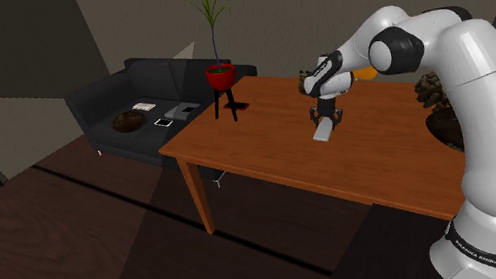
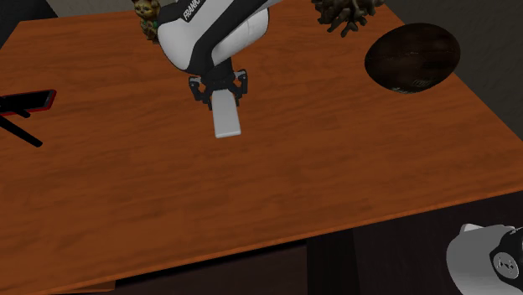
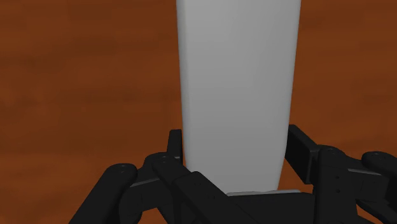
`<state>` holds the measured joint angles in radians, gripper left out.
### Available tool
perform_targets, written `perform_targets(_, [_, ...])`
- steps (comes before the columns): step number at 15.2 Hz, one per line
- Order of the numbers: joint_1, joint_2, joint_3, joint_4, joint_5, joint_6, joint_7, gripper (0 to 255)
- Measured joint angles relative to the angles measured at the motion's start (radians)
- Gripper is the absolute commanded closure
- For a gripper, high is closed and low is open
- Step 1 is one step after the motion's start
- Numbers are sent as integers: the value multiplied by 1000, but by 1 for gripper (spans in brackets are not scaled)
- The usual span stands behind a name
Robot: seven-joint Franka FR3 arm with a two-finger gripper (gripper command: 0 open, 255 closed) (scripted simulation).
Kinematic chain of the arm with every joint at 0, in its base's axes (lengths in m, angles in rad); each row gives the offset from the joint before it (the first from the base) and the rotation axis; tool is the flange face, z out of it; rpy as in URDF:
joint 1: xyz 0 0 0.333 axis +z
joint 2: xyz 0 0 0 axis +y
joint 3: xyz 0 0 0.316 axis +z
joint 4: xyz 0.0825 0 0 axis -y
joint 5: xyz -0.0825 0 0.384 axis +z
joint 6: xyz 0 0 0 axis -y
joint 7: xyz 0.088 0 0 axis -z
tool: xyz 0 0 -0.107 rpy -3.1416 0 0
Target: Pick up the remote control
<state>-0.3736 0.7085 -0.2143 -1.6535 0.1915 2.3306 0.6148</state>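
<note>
The gripper (image 3: pixel 235 143) is clamped on the remote (image 3: pixel 236 83). One black finger (image 3: pixel 173 145) presses each long side, near one end of the body. The rest of the remote projects past the fingertips, over the middle of the table (image 3: pixel 76 76). Whether its far end touches the tabletop cannot be told.

Risks, as judged from this grip:
- The hold sits at one end, so most of the weight hangs beyond the pads. A quick lift could pivot the remote downward between them.
- The remote's sides look smooth and taper slightly. Low clamping force could let it slide out.
- If the far end drags on the table, a sideways move could twist it loose.

Materials and shapes:
- The remote is a plain pale grey slab, long and flat, with no buttons drawn.
- The table is reddish-brown wood with faint grain and a matte finish.
- Farther off on the table are a dark round bowl (image 2: pixel 412 57) and a red pot (image 1: pixel 219 75) on a black stand holding a thin plant.
- Beyond the table stands a black sofa (image 1: pixel 129 101).
</note>
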Motion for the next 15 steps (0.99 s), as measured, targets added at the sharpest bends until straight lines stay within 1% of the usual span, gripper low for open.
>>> perform_targets(6, [2, -9, -2, -1, -2, -9, 2, 255])
perform_targets(15, [11, -87, -17, 4, -21, -90, 12, 255])
